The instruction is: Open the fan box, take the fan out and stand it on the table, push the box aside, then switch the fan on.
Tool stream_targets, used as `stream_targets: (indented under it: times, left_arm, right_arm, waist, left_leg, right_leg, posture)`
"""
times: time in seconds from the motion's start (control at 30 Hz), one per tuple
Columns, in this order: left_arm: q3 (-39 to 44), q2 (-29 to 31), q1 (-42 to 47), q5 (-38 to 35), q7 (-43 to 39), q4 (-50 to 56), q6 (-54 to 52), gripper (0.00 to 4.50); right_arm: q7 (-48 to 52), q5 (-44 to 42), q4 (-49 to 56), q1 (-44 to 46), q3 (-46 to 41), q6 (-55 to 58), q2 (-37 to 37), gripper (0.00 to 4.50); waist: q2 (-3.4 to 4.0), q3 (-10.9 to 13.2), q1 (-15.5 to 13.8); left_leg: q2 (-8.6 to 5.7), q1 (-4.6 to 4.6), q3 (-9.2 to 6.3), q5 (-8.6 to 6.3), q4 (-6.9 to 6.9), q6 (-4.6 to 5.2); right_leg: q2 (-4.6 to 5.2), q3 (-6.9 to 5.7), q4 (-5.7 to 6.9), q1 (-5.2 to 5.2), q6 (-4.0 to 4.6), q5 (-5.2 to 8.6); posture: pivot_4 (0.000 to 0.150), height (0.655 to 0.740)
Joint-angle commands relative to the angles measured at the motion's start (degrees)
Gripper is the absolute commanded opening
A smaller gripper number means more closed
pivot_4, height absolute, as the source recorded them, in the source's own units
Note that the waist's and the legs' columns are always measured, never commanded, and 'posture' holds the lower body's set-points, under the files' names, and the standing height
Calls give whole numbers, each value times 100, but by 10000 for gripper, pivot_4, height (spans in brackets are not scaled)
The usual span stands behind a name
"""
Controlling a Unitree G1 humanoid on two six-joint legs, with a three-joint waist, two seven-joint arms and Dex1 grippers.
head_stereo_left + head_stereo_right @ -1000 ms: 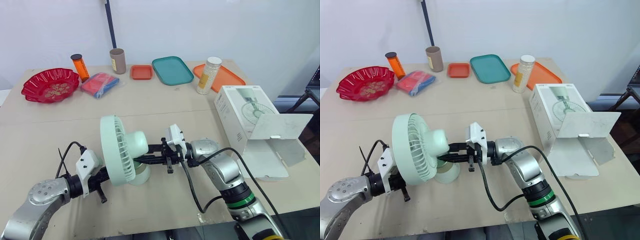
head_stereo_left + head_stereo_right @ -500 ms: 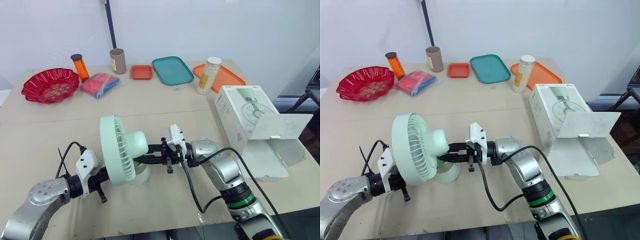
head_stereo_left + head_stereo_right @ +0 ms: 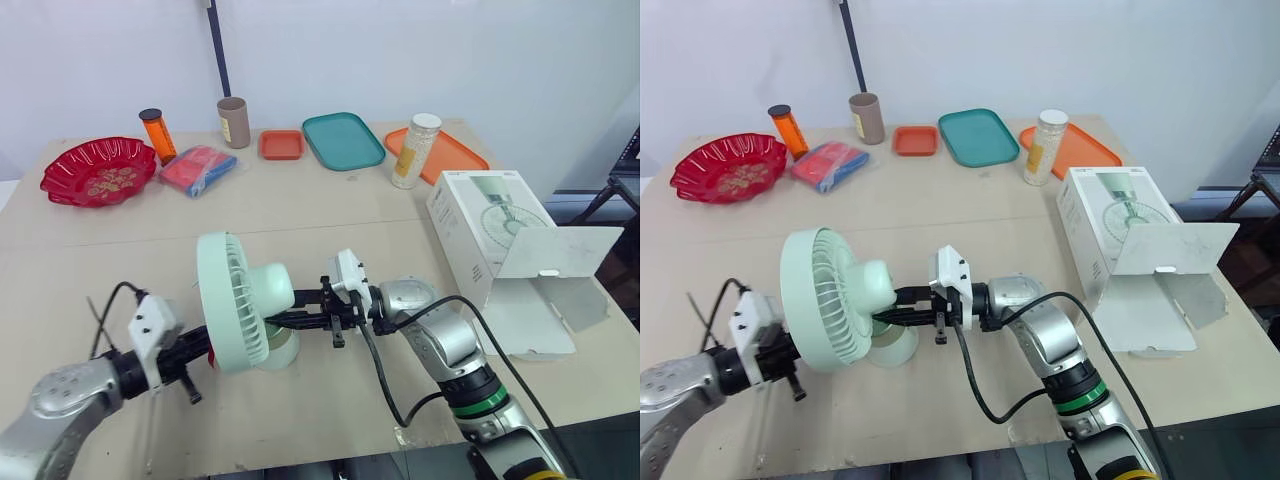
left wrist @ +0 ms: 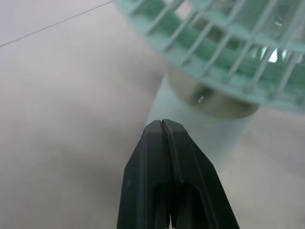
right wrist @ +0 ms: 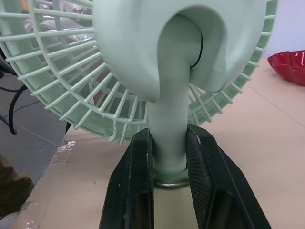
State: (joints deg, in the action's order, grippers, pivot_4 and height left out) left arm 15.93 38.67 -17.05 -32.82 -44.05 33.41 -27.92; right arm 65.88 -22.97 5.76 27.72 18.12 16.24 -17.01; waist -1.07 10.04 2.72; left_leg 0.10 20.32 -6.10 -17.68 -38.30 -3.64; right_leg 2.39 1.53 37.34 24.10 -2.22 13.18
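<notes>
The fan (image 3: 240, 310) stands on the counter (image 3: 330, 210) left of the open box (image 3: 490, 240), its stem clamped by the right gripper (image 5: 169, 137), the left gripper (image 4: 163, 124) pinched shut and empty by the fan's foot, where a hard switch-press could tip it.

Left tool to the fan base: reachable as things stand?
Probably yes. The left tool, shut, points at the fan base with just table between them. The right tool clamps the stem from the other side, out of the way. The grille overhangs, so come in low.
</notes>
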Motion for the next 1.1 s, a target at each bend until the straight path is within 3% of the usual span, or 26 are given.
stream_targets:
  times: [0.03, 0.4, 0.87, 1.1]
  left_arm:
    - [547, 81, -196, -208, 53, 242, -58, 634]
    - [881, 30, -638, -224, 121, 408, -43, 634]
    - [1598, -223, -1990, -215, 15, 871, 79, 634]
    - [1430, -292, -1939, -41, 115, 817, 271, 634]
  right_arm:
    - [-26, 15, 140, 49, 70, -107, 95, 5770]
    - [96, 56, -37, 152, 67, -226, 158, 5770]
    - [93, 255, -309, 240, 64, -543, 163, 5770]
    - [10, 449, -486, 268, 94, -831, 302, 5770]
  waist:
    - [-2, -1, 3]
    - [-1, -1, 8]
    - [-1, -1, 15]
    - [-2, -1, 13]
  left_leg:
    - [0, 0, 0, 0, -1, 0]
    - [2, -4, 1, 0, 0, 0]
    - [11, -11, 14, -1, 3, 1]
    - [26, -27, 24, -1, 5, 1]
  right_leg:
    - [0, 0, 0, -2, 0, 0]
    - [-5, 1, 0, -2, 3, -1]
    - [-10, 6, -1, -2, 5, -3]
    - [-26, 10, -4, -11, 15, -8]
  posture:
    - [1500, 7400]
    - [1500, 7400]
    - [1500, 7400]
    - [1500, 7400]
